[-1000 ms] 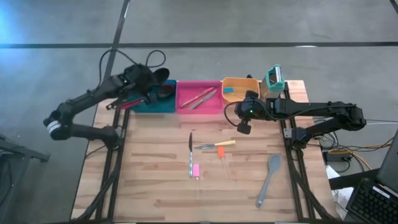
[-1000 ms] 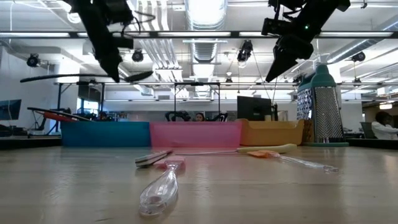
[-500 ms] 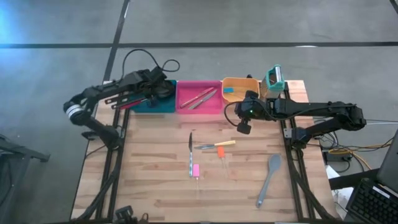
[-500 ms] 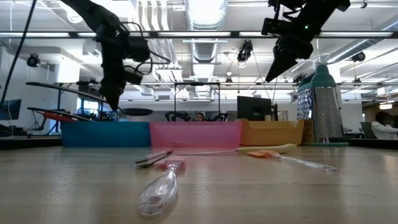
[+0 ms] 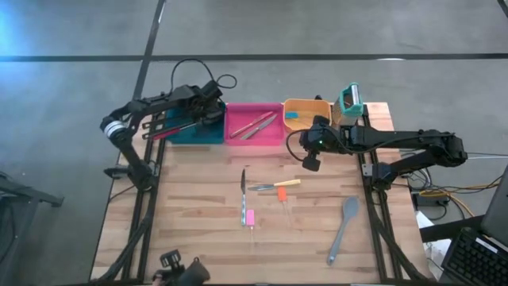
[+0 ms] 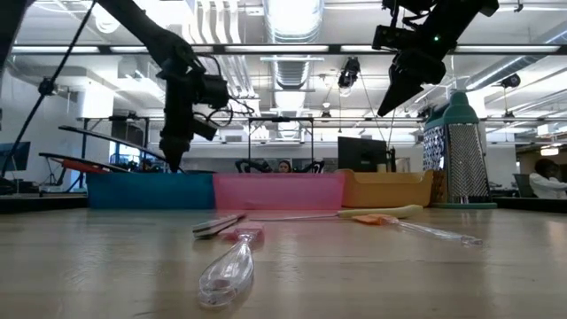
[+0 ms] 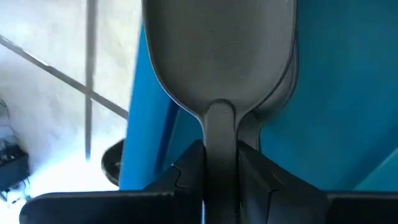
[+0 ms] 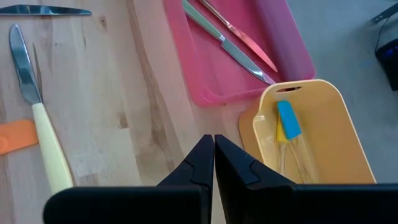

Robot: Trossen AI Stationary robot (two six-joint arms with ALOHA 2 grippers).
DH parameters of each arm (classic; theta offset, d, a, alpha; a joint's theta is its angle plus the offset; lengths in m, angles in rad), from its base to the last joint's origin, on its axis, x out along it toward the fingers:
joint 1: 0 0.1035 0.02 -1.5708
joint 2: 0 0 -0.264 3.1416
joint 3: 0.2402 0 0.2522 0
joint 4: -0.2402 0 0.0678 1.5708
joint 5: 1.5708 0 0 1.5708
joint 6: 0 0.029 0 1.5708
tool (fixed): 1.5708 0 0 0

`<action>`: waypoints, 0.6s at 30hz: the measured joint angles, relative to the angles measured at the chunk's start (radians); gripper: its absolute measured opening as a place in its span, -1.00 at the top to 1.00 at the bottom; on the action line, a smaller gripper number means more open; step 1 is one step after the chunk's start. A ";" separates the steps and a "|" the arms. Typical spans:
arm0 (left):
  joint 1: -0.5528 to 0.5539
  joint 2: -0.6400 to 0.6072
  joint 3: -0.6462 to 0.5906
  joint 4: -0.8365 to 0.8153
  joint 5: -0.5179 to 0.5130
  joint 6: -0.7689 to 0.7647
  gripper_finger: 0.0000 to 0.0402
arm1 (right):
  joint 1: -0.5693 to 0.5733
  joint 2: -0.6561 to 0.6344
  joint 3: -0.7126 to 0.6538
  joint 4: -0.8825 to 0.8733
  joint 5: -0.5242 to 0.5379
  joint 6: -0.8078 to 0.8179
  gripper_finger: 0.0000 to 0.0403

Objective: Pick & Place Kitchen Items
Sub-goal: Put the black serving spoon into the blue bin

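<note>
**Q:** What is the left arm doing?

**A:** The left gripper point(image 5: 208, 112) is lowered into the teal bin point(image 5: 184, 135), clamped on the handle of a long black spoon point(image 7: 219, 56) whose bowl hangs inside the bin.

**Q:** And the right?

**A:** The right gripper point(image 5: 310, 163), fingers closed and empty, hovers above the bench point(image 5: 198, 222) just in front of the orange bin point(image 5: 317, 106). A grey spatula point(image 5: 342, 229), a yellow-handled knife point(image 5: 275, 186) and a pink-headed utensil point(image 5: 248, 216) lie on the wood; two knives point(image 5: 257, 125) sit in the pink bin point(image 5: 238, 139).
</note>
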 joint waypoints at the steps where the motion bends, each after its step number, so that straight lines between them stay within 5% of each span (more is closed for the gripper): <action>1: 0.004 0.013 0.005 -0.009 0.004 -0.004 0.66 | 0.000 0.000 0.000 0.000 0.000 0.000 0.96; 18: 0.034 0.115 0.018 -0.060 0.002 -0.030 0.66 | 0.000 0.000 -0.013 0.000 0.000 0.000 0.96</action>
